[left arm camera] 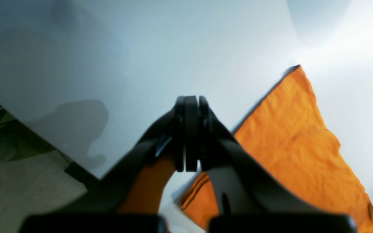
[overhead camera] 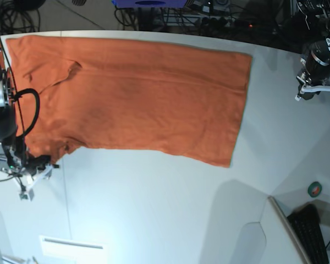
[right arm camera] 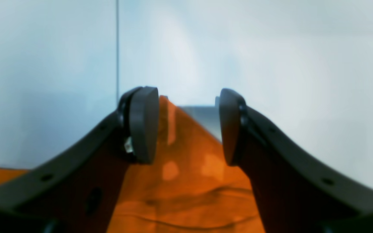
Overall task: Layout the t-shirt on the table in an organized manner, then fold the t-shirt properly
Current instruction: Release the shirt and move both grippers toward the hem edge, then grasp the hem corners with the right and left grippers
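One orange t-shirt (overhead camera: 137, 99) lies spread flat on the white worktop (overhead camera: 154, 209). It reaches from the far left edge of the worktop across to well past the middle. It looks mostly smooth, with a folded bit near its left end.

Going left to right in the base view, the right claw (right arm camera: 188, 129) comes first. It sits at the shirt's near left corner. In its own camera its two pads (right arm camera: 142, 129) stand well apart, with the orange cloth showing between and below them. It holds nothing. I cannot tell if the pads touch the cloth.

Next comes the big middle of the shirt, with bare worktop in front of it.

Last comes the left claw (left arm camera: 191, 132), off to the right of the shirt and apart from its right edge. It is squeezed fully shut. In its own camera the tips sit over bare white worktop, with the shirt beside and below them. I see no cloth caught between the tips, so it looks like it closed on nothing.

What could go wrong? If the left claw missed the cloth, only one side of the shirt would lift, and the fold would come out crooked. If the right claw closes too high or off the corner, it could slip off and bunch the shirt up.
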{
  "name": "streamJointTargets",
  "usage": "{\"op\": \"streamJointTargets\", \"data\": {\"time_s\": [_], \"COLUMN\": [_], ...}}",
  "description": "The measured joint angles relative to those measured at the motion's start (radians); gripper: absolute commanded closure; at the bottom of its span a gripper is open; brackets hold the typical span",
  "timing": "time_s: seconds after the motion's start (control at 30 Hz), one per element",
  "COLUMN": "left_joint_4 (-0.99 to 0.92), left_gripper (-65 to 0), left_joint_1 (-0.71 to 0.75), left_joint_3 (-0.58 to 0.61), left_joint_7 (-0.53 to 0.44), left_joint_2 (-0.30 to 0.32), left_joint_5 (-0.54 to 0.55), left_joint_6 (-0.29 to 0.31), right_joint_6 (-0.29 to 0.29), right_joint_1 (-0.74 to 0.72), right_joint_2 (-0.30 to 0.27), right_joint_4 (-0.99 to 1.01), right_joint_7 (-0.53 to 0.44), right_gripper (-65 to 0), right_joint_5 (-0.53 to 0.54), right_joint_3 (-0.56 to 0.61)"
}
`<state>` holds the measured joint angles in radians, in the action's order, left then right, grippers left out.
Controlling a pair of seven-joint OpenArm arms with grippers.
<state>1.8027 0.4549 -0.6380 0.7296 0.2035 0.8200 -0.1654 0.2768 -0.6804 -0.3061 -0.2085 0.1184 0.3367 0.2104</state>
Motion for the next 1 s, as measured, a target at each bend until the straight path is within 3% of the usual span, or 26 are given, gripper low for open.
{"op": "streamJointTargets", "data": {"time_s": [0.13,0.33,0.43,0.57,0.63,0.8,0.87,1.0], "left_joint_4": [0.0,0.0,0.0,0.0,0.0,-0.004,-0.011,-0.102], "left_gripper": [0.0,0.0,0.0,0.0,0.0,0.0,0.0,0.0], "left_joint_1": [-0.001,0.0,0.003,0.003,0.002,-0.019,-0.055,-0.243], "left_joint_3": [0.0,0.0,0.0,0.0,0.0,0.006,0.006,0.061], "left_joint_7": [0.0,0.0,0.0,0.0,0.0,0.002,0.028,0.23], "left_joint_2": [-0.001,-0.001,-0.001,0.001,0.001,0.002,0.002,0.075], "left_joint_5": [0.0,0.0,0.0,0.0,0.0,0.0,-0.01,-0.018], "left_joint_6": [0.0,0.0,0.0,0.0,0.0,0.0,-0.004,-0.001], "right_joint_6": [-0.13,-0.139,-0.208,-0.209,-0.209,-0.209,-0.21,-0.217], "right_joint_1": [0.0,0.022,0.032,0.05,0.049,0.055,0.064,0.063], "right_joint_2": [0.034,0.057,0.058,0.052,0.052,0.058,0.063,0.069], "right_joint_4": [0.014,0.014,0.014,0.014,0.014,0.014,0.006,0.003], "right_joint_7": [-0.042,-0.055,-0.061,-0.088,-0.081,-0.082,-0.092,-0.093], "right_gripper": [-32.6,-33.5,-34.1,-32.4,-26.0,0.0,0.0,0.0], "right_joint_5": [0.0,0.0,0.003,0.004,0.004,0.006,0.006,0.006], "right_joint_3": [0.073,0.098,0.1,0.1,0.1,0.099,0.099,0.097]}}
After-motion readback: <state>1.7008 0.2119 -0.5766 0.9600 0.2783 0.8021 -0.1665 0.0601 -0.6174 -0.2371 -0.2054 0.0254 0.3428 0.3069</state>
